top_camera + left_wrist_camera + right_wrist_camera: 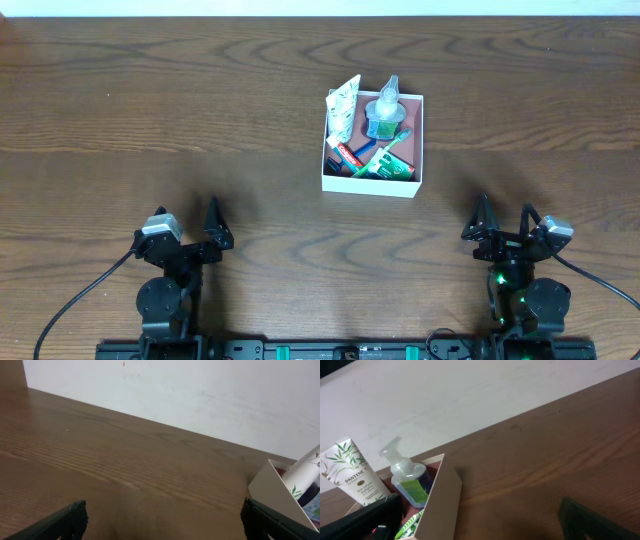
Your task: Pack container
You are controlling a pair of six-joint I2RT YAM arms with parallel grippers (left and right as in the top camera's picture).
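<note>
Packing looked done | container point(370, 183) held toiletries point(383, 118) near middle of desk | your left end effector point(188, 215) and right end effector point(505, 212) stood open, empty

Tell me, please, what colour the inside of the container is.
The container is dusty pink inside, seen best overhead.
</note>
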